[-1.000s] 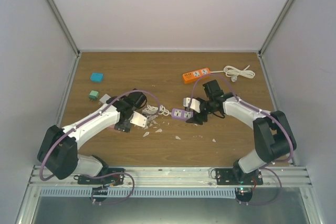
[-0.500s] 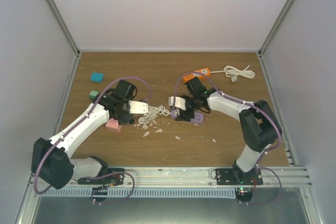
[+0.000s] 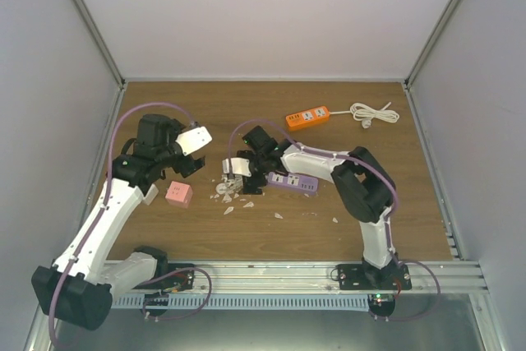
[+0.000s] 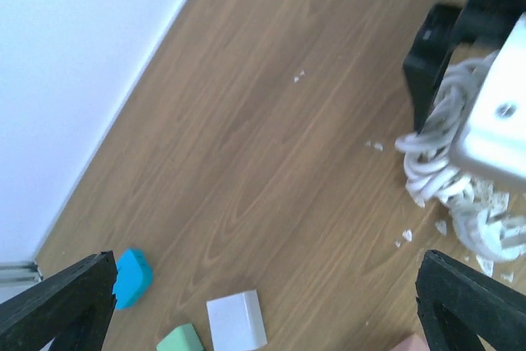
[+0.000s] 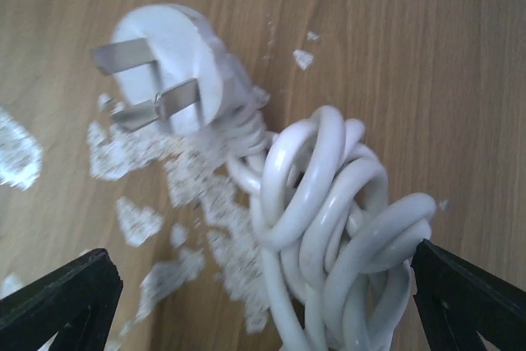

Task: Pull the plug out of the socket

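The white plug [image 5: 177, 67] lies loose on the wood with its bare prongs showing, joined to a coil of white cable [image 5: 345, 228]. The purple socket strip [image 3: 293, 181] lies apart from it, under my right forearm. My right gripper [image 3: 237, 168] is open, low over the coil, with its fingertips [image 5: 62, 302] wide on either side of the cable. My left gripper [image 3: 192, 143] is open and empty, raised at the left, away from the plug. The left wrist view shows the coil [image 4: 448, 154] and the right gripper [image 4: 485, 80] at its right edge.
White crumbs [image 3: 234, 203] litter the wood around the coil. A pink cube [image 3: 178, 194] sits by my left arm. Teal [image 4: 131, 275], green [image 4: 181, 339] and white [image 4: 237, 320] blocks lie at the left. An orange power strip [image 3: 307, 116] and another white cable [image 3: 374, 113] lie at the back right.
My right gripper has moved left from the purple strip to over the cable coil. My left arm has swung up and back, away from the coil, uncovering the pink cube.
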{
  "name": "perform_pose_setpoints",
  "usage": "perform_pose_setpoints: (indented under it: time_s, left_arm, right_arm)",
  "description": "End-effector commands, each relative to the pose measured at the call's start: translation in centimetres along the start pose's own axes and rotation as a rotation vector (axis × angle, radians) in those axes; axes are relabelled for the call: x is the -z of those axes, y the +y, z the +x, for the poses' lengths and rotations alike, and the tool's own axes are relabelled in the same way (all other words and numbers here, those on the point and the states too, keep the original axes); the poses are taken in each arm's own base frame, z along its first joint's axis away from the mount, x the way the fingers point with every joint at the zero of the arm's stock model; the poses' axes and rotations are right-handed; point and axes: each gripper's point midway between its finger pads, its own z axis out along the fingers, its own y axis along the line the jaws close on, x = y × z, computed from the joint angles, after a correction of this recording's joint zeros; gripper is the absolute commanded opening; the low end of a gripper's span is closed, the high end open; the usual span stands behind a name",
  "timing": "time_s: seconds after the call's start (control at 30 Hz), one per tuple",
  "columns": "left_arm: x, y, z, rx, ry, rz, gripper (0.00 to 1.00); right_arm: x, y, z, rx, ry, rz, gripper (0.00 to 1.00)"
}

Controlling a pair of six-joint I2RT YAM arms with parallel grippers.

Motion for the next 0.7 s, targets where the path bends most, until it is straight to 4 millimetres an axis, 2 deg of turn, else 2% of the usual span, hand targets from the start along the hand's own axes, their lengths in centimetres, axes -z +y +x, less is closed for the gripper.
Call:
perform_pose_setpoints:
  time_s: [0.0, 0.13, 0.33, 0.53, 0.67]
  left_arm:
    - [0.6, 0.4, -2.2, 0.082, -0.125, -0.004, 0.99]
    - [1.0, 0.0, -2.5, 0.106, -0.162, 0.002, 0.99]
    - [0.8, -0.4, -2.5, 0.118, -0.172, 0.015, 0.99]
    - [0.8, -0.6, -2.6, 0.119, -0.180, 0.025, 0.99]
    - [0.9, -0.8, -2.7, 0.116, -0.183, 0.038, 0.99]
  right_arm:
    - [-2.4, -1.9, -0.7, -0.007, 0.018, 0.047, 0.97]
    - [-3.6, -4.8, 0.2, -0.067, 0.049, 0.128, 0.93]
    - [-2.6, -8.9, 3.5, -0.224, 0.081, 0.203, 0.82]
    - [0.3, -11.1, 7.8, -0.392, 0.088, 0.252, 0.74]
    - [3.0, -11.1, 11.2, -0.474, 0.099, 0.280, 0.67]
